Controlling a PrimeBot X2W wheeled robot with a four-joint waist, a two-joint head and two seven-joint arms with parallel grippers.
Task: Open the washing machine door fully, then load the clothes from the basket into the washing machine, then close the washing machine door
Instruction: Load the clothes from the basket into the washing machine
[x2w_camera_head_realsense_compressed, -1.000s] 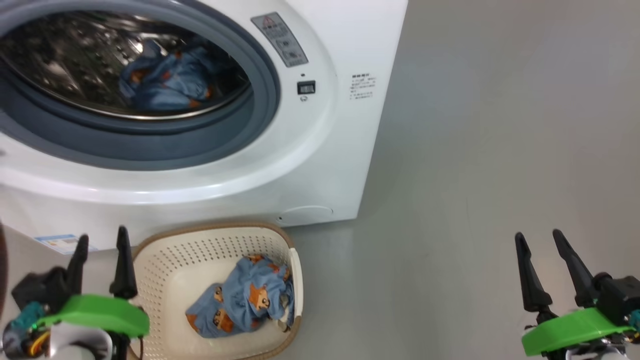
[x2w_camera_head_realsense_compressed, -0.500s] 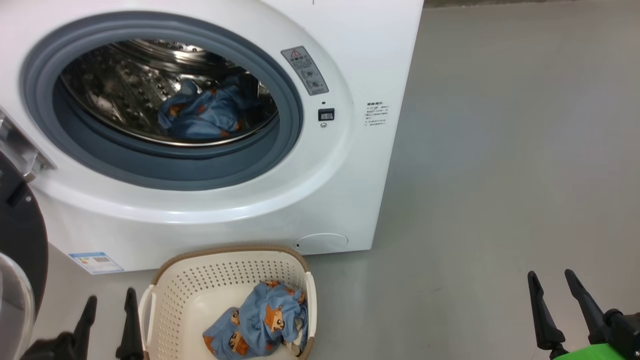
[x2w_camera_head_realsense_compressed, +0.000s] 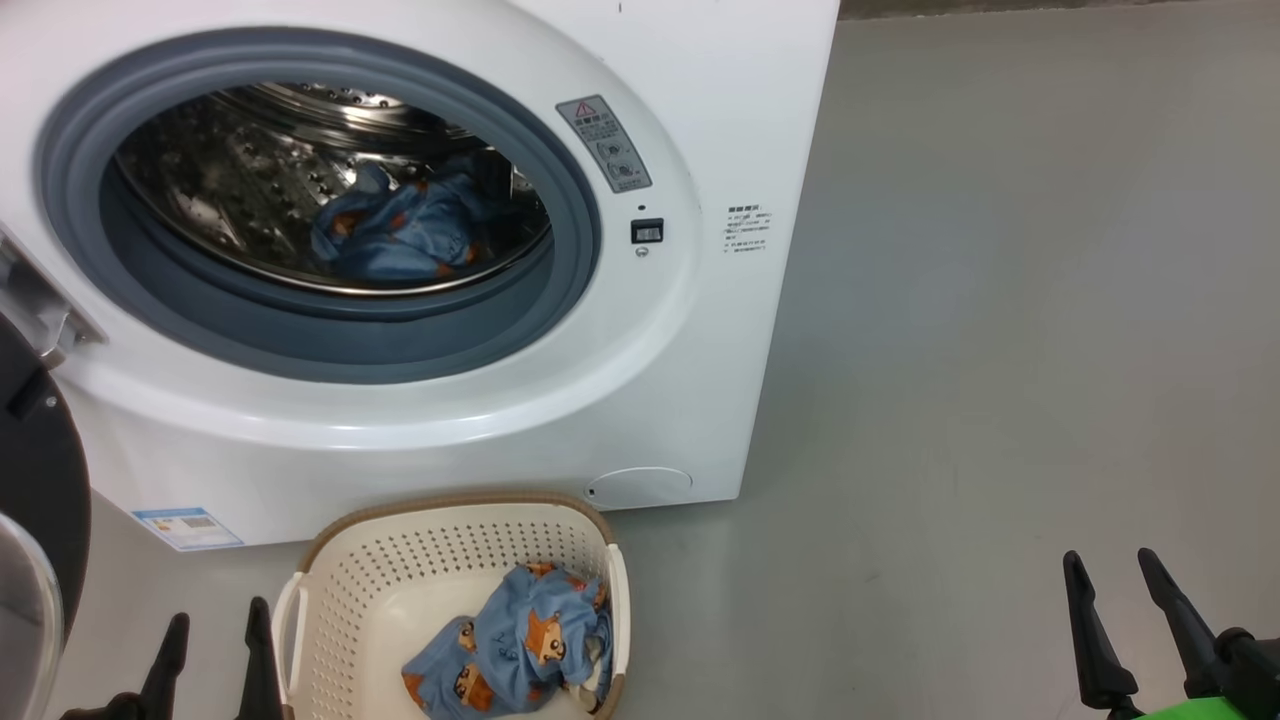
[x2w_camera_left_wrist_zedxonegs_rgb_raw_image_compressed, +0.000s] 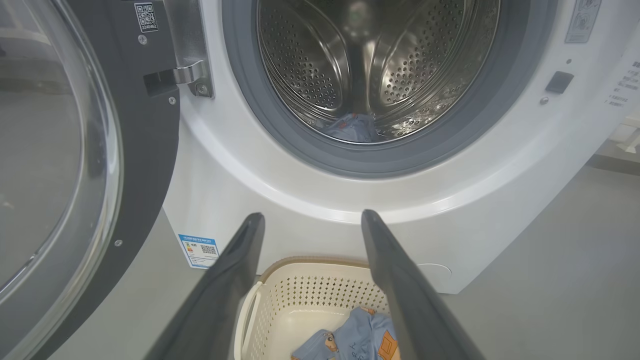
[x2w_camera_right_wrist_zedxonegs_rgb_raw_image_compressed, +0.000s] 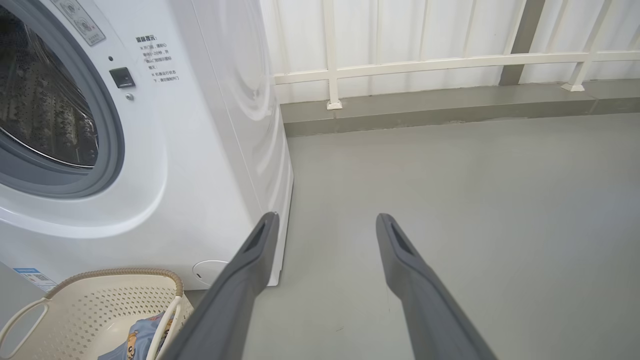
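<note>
Our left gripper (x2w_camera_head_realsense_compressed: 218, 635) and right gripper (x2w_camera_head_realsense_compressed: 1110, 570) both hang with fingers spread, holding nothing. Just beside the left one sits the basket (x2w_camera_head_realsense_compressed: 450, 500) with clothes (x2w_camera_head_realsense_compressed: 520, 640) inside. Behind it, the washing machine (x2w_camera_head_realsense_compressed: 700, 380) has blue fabric (x2w_camera_head_realsense_compressed: 400, 230) in its drum. The washing machine door (x2w_camera_left_wrist_zedxonegs_rgb_raw_image_compressed: 145, 150) stands open at left.

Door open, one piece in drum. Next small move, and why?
Probably lower the left gripper, open and empty, into the basket onto the clothes at its right end. One garment is already in the drum, so this bundle looks like the last to load.
</note>
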